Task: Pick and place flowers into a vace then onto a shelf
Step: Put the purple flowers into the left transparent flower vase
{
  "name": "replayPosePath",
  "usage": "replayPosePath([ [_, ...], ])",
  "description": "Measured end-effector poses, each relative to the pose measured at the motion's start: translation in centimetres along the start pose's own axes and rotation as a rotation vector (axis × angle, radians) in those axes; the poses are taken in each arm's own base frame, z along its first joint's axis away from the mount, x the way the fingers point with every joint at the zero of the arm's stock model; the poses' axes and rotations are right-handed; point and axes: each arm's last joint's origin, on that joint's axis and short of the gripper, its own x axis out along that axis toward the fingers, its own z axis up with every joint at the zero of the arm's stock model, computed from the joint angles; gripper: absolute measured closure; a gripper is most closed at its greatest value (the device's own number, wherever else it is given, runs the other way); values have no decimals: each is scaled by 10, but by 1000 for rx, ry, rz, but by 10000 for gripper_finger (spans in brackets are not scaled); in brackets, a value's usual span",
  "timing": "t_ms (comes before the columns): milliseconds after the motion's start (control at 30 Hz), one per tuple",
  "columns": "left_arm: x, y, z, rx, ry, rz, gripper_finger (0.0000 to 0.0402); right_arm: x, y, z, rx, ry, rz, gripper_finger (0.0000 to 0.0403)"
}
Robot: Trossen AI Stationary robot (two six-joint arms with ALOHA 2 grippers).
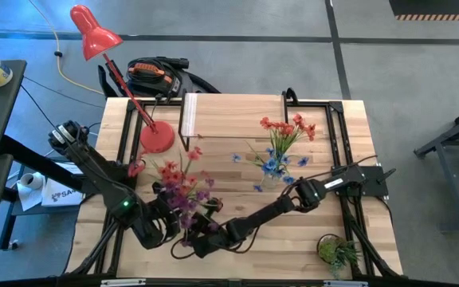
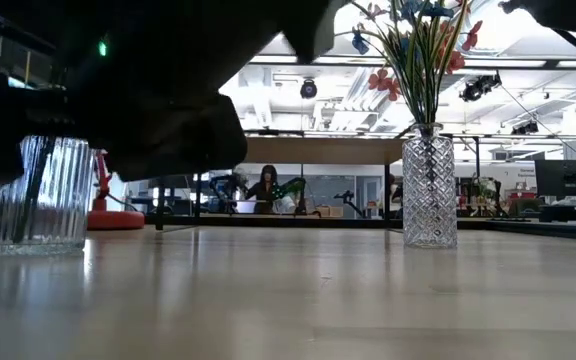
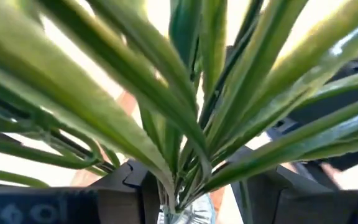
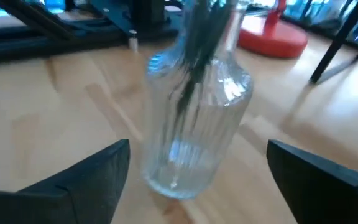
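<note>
A ribbed clear glass vase (image 4: 191, 124) stands on its base on the wooden table, near the front edge (image 2: 38, 190). The flowers (image 1: 183, 187), purple and red on green stems (image 3: 185, 124), stick up out of its mouth. My left gripper (image 3: 194, 193) is just above the vase mouth (image 1: 166, 222), part open around the stems. My right gripper (image 4: 197, 146) is open and low beside the vase (image 1: 202, 243), with one finger on either side and clear of the glass. The shelf (image 1: 229, 115) stands at the table's far edge. My left gripper has the bunch of green stems (image 3: 182, 186) between its two part-open fingers, low on the stems where they converge just above the vase mouth. The leaves fan out past the fingers, and the lower stem ends reach down inside the vase, which rests on the table.
A diamond-cut glass vase (image 2: 429, 185) with red and blue flowers (image 1: 285, 131) stands mid-table, right of centre. A red desk lamp (image 1: 156, 137) stands at the far left. A small leafy green plant (image 1: 339, 253) sits at the near right corner. Bare tabletop lies between the two vases.
</note>
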Motion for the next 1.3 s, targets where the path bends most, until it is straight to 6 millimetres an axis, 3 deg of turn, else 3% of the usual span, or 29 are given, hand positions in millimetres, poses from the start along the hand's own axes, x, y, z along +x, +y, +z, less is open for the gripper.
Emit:
replayPosePath([
  [200,-1,0,-1,-24,-16,5,202,21,2,-9,-41,-23,78,34],
  [333,-1,-1,-1,-31,-5,-2,202,24,0,-4,-30,-76,32,35],
  [533,0,-3,0,-41,-13,-21,204,38,-5,-3,1,-56,100,36],
  [867,0,-6,2,-57,-26,-47,246,47,-13,-1,-21,-76,26,40],
  [1033,0,-5,1,-49,-20,-42,261,51,-17,-1,-36,-67,10,61],
  [1300,-1,-1,-1,-37,17,-22,269,54,-19,-1,-67,-46,11,127],
])
